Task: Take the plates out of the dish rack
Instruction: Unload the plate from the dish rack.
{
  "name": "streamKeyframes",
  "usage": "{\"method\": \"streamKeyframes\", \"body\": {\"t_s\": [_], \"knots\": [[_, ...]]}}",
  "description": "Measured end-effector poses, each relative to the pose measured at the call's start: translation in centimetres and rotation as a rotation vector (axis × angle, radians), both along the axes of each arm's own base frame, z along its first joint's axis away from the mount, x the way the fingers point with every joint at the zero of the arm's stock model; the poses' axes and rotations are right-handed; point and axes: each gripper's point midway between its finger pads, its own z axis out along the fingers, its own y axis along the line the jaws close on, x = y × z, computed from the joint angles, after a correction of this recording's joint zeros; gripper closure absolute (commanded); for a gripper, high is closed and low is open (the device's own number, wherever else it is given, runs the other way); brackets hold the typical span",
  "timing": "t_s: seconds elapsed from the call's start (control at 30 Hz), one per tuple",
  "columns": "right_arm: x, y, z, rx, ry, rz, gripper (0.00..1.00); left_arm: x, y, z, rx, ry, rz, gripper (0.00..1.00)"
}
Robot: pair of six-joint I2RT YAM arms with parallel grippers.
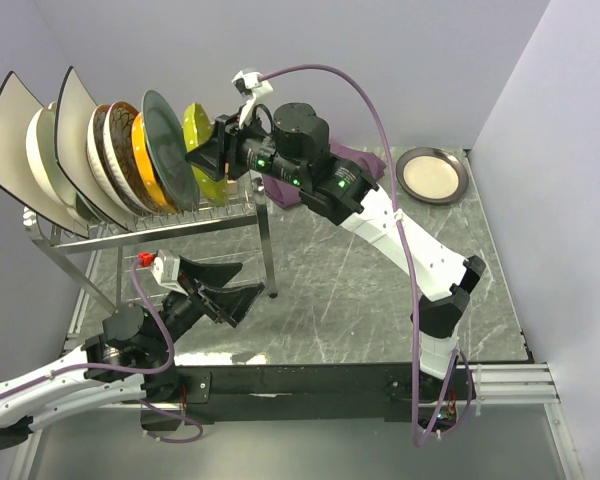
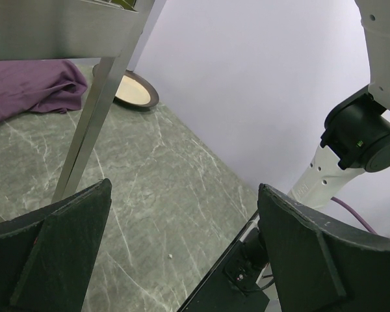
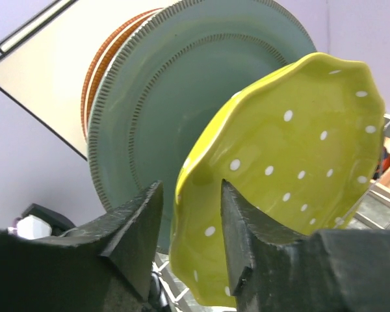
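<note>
Lab test cell: bare white walls [image 1: 380, 60] around marble-patterned table [image 1: 330, 290].

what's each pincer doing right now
Left pincer: open, holding nothing.
Right pincer: open, its jaws on either side of the rim of the lime-yellow dotted plate, not clamped on it.

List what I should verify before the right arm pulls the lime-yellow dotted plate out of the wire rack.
1. Right gripper straddles the rim of the lime-yellow dotted scalloped plate: ok.
2. Jaws clamped on that rim: not ok, a gap shows on one side.
3. Gripper clear of the teal-green round plate just behind: cannot tell.
4. Left gripper open, empty and low under the silver wire dish rack, out of the pull path: ok.
</note>
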Motion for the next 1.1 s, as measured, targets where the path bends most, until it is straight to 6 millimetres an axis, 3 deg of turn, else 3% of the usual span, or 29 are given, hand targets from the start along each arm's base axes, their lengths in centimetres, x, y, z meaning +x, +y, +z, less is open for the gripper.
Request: {"method": "streamKeyframes", "body": {"t_s": [0.4,0.5,0.53,0.63,0.73,1.1], "knots": [[0.0,0.4,0.0,0.019,0.015,0.01,0.56,0.0,-0.1,-0.1,0.002,0.001,0.0,0.0],[0.4,1.0,-0.7,0.01,0.026,0.011,0.67,0.0,-0.1,-0.1,0.002,0.001,0.0,0.01],[0.4,1.2,-0.7,0.018,0.031,0.015,0.77,0.0,-0.1,-0.1,0.002,0.001,0.0,0.01],[0.2,0.9,0.1,0.032,0.017,0.016,0.93,0.0,-0.1,-0.1,0.002,0.001,0.0,0.0],[-0.1,0.7,0.5,0.042,0.017,0.021,1.0,0.0,-0.1,-0.1,0.002,0.001,0.0,0.01],[-0.3,0.6,0.7,0.062,0.009,0.029,1.0,0.0,0.0,-0.1,0.002,0.001,0.0,0.01]]}}
